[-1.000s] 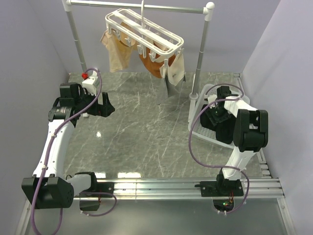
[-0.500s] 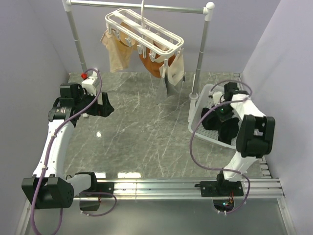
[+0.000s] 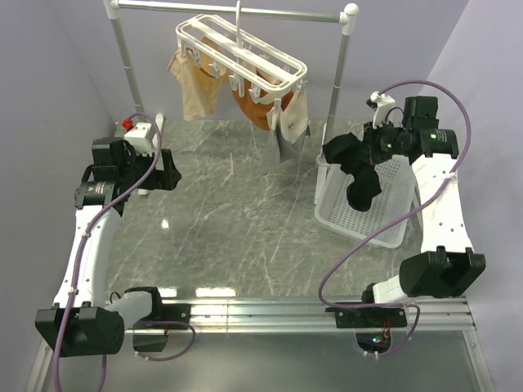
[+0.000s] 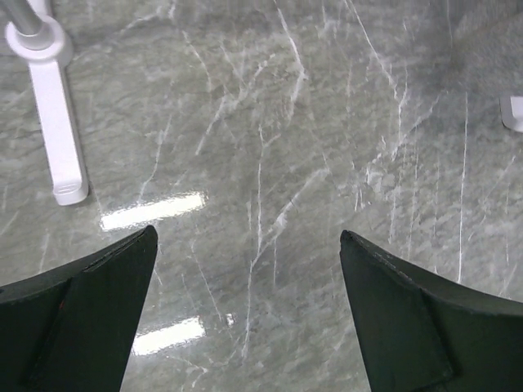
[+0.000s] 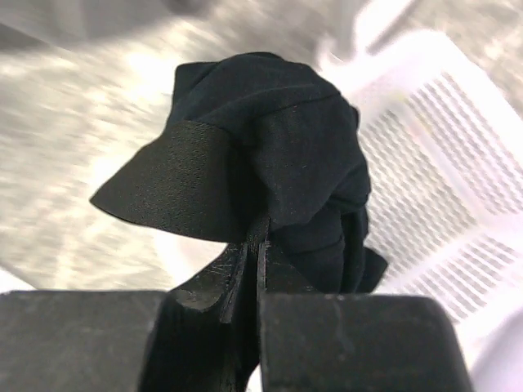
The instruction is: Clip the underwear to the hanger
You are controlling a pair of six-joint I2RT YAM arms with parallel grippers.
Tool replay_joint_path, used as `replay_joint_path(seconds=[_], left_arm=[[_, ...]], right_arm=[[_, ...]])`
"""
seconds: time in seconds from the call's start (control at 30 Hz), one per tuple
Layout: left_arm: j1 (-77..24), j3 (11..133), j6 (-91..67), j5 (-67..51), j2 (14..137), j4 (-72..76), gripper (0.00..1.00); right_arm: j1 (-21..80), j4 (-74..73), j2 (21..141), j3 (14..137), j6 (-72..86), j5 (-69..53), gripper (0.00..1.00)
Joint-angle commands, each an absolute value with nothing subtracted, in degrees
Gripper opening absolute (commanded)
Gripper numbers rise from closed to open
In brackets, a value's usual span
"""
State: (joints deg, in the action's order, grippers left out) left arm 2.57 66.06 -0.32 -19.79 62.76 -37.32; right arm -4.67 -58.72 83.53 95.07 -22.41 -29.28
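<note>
1. Surface and room. A grey marbled tabletop (image 3: 237, 220), glossy enough to carry bright reflections, fills the scene. Pale lilac walls (image 3: 49, 82) close it on the left, rear and right. A metal rail (image 3: 261, 310) runs along the near edge.
2. Rear fixtures. A white rail stand (image 3: 237, 10) spans the back of the tabletop. The hanger (image 3: 245, 53) hangs tilted from its bar. A tan garment (image 3: 196, 82) is clipped at the hanger's left, an orange garment (image 3: 253, 106) near the middle and a beige garment (image 3: 296, 114) at the right corner.
3. Left arm. The left arm (image 3: 82, 245) rises from its base along the left wall and bends inward. The left end effector (image 3: 167, 175) points right above the tabletop, with its fingers spread wide and nothing between them. Its wrist view looks down on bare marble, with a stand foot (image 4: 57, 122) at the upper left.
4. Right arm. The right arm (image 3: 437, 212) arches up beside the right wall, its wrist turned leftward. The right end effector (image 3: 365, 153) is pressed together, pinching a fold of the underwear (image 3: 359, 184). The underwear hangs from it in a bunch, with the waistband showing in the wrist view.
5. Basket. A white basket (image 3: 384, 212) sits at the right edge of the tabletop, just beside the stand's right post. The underwear hangs over its left part, well apart from the hanger. Whether the lowest fold touches the basket cannot be told.
6. Open room. A broad stretch of tabletop lies between the two end effectors and below the hanger.
</note>
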Motion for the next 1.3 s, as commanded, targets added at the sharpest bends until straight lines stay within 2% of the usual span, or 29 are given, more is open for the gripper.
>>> replay_joint_path(seconds=[0.0, 0.23, 0.4, 0.5, 0.6, 0.63, 0.77, 0.87, 1.0, 1.2, 1.23, 1.27], left_arm=[[4.0, 68.9, -2.2, -18.8, 61.7, -35.7, 0.99], [9.0, 70.5, -3.9, -21.7, 64.0, -37.7, 0.99], [11.7, 71.0, -6.0, -24.7, 65.0, -37.0, 0.99], [11.8, 69.9, -6.9, -25.0, 63.7, -35.0, 0.98], [11.7, 68.9, -7.4, -24.4, 62.6, -33.5, 0.98], [11.8, 68.8, -7.3, -24.3, 62.6, -33.4, 0.98], [11.8, 67.6, -8.0, -23.9, 62.6, -33.2, 0.99], [11.8, 65.7, -8.7, -23.4, 62.2, -32.3, 0.99], [11.7, 63.0, -9.4, -23.1, 60.5, -30.9, 0.99], [11.6, 62.2, -7.8, -21.8, 59.7, -32.1, 0.99], [11.7, 62.2, -7.6, -21.6, 59.8, -32.3, 0.99], [11.6, 62.1, -7.3, -21.6, 59.8, -32.6, 0.99]], right_arm=[[-1.1, -59.3, 79.9, 98.5, -13.3, -38.4, 0.00], [11.1, -52.6, 76.3, 96.3, -5.6, -43.9, 0.00], [16.1, -45.3, 75.9, 89.9, 4.4, -42.2, 0.00], [21.5, -35.6, 73.7, 82.1, 10.5, -37.3, 0.00], [29.1, -26.7, 72.6, 75.9, 15.4, -28.4, 0.00], [30.8, -23.9, 72.9, 74.8, 16.4, -22.1, 0.00], [37.0, -22.0, 78.5, 73.2, 21.7, -8.3, 0.00], [39.5, -24.5, 84.9, 75.8, 26.5, 1.3, 0.00], [43.6, -27.3, 93.0, 82.2, 31.1, 8.2, 0.00], [50.0, -28.1, 104.9, 90.6, 32.9, 5.8, 0.00], [50.5, -29.3, 106.7, 92.1, 32.8, 4.4, 0.12], [50.9, -29.6, 109.4, 93.2, 32.7, 2.7, 0.20]])
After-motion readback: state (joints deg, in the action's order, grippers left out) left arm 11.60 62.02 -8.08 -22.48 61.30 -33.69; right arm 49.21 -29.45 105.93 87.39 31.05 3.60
